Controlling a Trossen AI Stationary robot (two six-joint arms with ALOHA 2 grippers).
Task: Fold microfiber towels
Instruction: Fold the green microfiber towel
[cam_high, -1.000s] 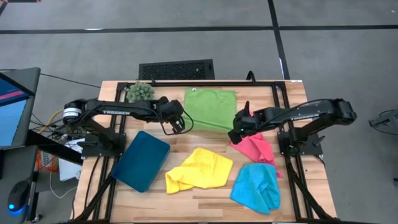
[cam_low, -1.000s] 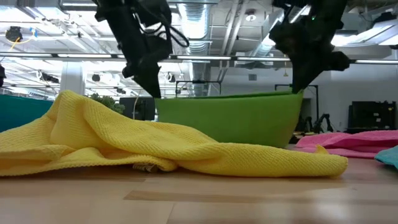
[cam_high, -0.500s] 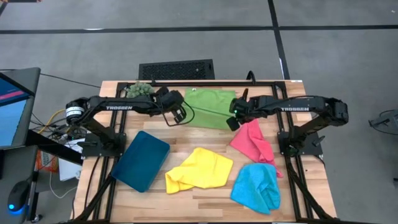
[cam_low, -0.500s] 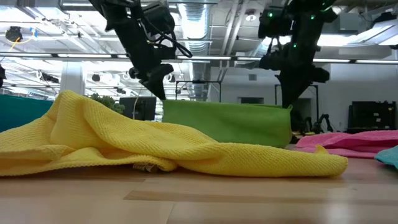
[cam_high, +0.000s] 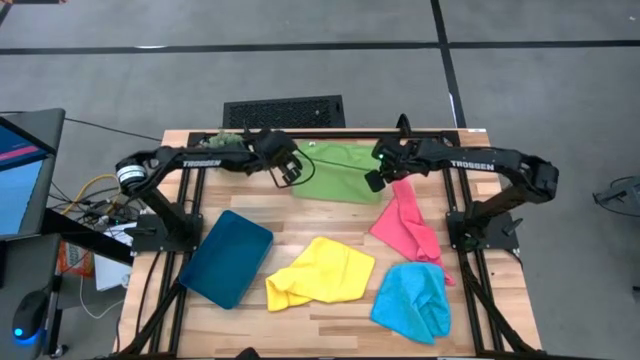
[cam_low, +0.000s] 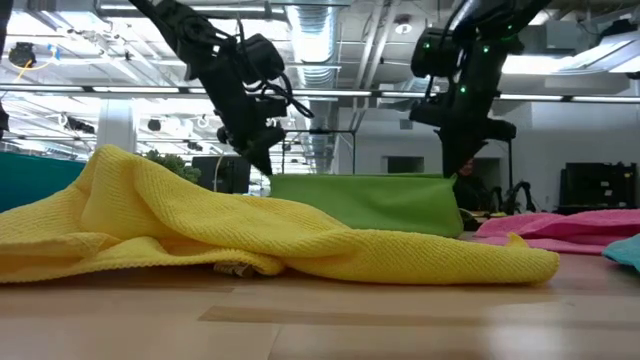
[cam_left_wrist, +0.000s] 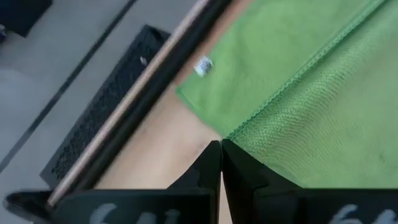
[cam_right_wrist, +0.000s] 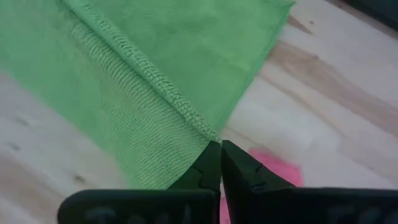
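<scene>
The green towel (cam_high: 335, 172) lies at the far middle of the desk, its near edge lifted and doubled over toward the far edge, with the two near corners pinched. The pink towel (cam_high: 405, 226) lies rumpled at the right, the light blue towel (cam_high: 412, 300) bunched nearer, and the yellow towel (cam_high: 320, 272) crumpled at the near middle.

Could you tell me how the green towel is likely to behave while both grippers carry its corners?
Probably floppy: the green towel sags in a fold between the left gripper and right gripper, each shut on a corner. Likely light, since pinched corners carry it. Its woven texture suggests it won't slip easily.
</scene>
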